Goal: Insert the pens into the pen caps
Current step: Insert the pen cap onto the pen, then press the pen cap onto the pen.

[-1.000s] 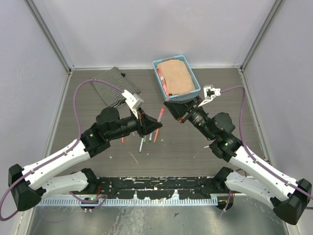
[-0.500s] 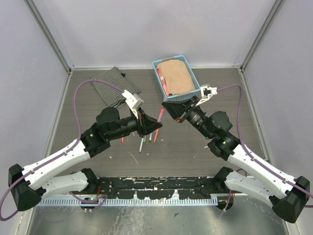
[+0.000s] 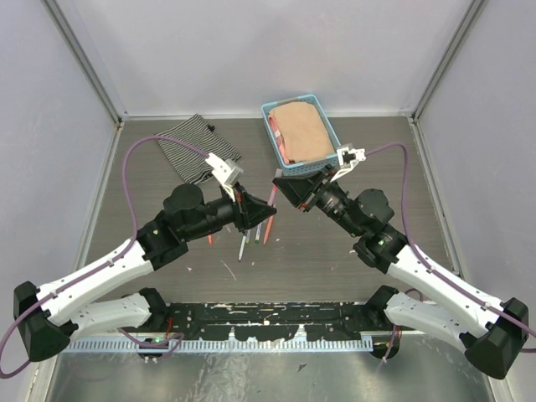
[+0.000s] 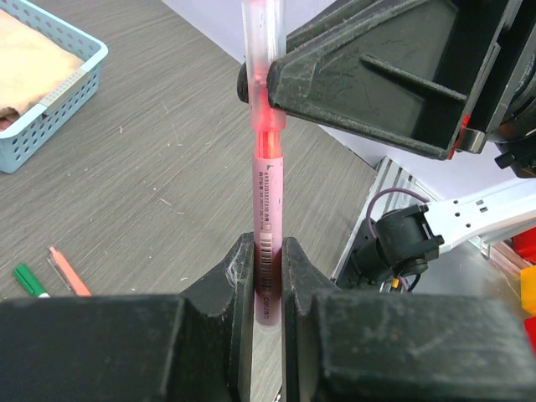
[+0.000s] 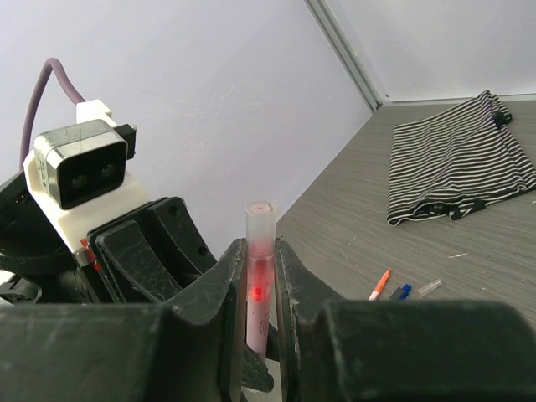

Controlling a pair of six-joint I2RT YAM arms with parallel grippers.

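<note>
A pink pen [image 4: 266, 201] with a barcode on its body is held off the table between my two grippers [image 3: 273, 198]. My left gripper [image 4: 266, 251] is shut on the pen's lower body. My right gripper [image 5: 259, 251] is shut on a clear pen cap [image 5: 260, 219]. The pen's red tip shows through the cap's wall. In the top view the left gripper [image 3: 266, 211] and right gripper [image 3: 279, 186] meet nose to nose above the table's middle. More pens [image 3: 268, 230] lie on the table below them.
A blue basket [image 3: 333, 138] holding tan cloth stands at the back, just behind the right gripper. A striped cloth [image 3: 197, 146] lies at the back left. An orange pen [image 5: 378, 285], a blue cap [image 5: 402, 291] and a green-ended pen [image 4: 29, 280] lie loose on the table.
My right gripper has moved left toward the left gripper, bringing the cap over the pen's tip. The left arm has hardly moved.
</note>
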